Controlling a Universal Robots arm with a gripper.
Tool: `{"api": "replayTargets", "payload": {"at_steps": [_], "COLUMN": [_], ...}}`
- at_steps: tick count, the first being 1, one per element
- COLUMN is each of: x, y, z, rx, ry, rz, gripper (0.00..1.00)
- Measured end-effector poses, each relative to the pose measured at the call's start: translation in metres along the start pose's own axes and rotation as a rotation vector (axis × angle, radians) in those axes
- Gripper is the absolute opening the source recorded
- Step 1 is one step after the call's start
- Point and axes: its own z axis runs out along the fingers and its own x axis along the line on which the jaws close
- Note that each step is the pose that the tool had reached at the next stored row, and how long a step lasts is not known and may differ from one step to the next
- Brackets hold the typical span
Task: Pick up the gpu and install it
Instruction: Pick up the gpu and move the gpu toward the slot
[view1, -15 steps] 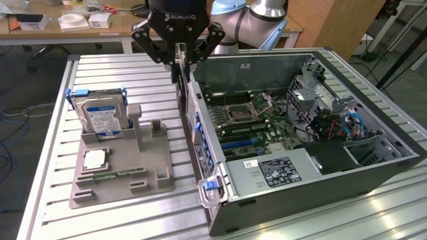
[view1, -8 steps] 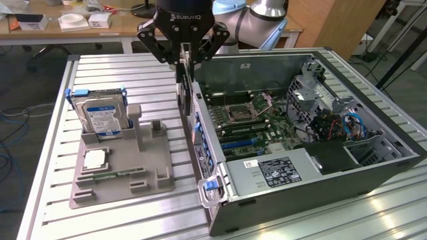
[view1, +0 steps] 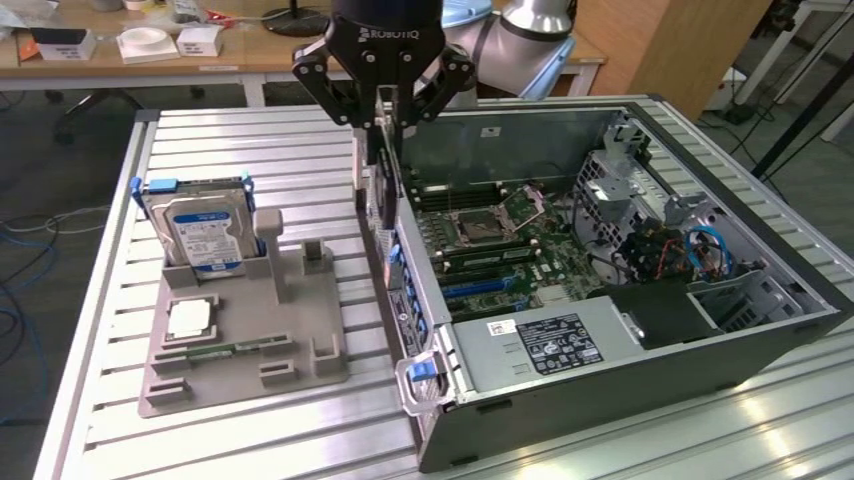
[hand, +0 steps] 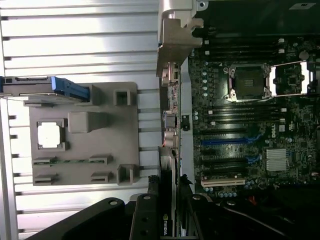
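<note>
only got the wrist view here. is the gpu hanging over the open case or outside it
observer: the gripper holds the gpu on edge, above the table. it hangs right along the case wall on the exterior view's left. i can't tell if it's inside or outside that wall.
operator: anything at the dark end of the case
observer: a grey power supply with a label sits at the end nearest the exterior camera.
operator: and off to the side
observer: the hard drive stands upright in the grey holder, its blue-white label facing the exterior camera.
</note>
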Motion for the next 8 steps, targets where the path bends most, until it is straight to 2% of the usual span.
{"api": "replayTargets", "payload": {"at_steps": [8], "x": [-0.014], "y": [0.0011], "z": [0.0004], "rx": [-0.0001], "ry": [-0.0001], "rz": [0.0], "gripper": [0.26]}}
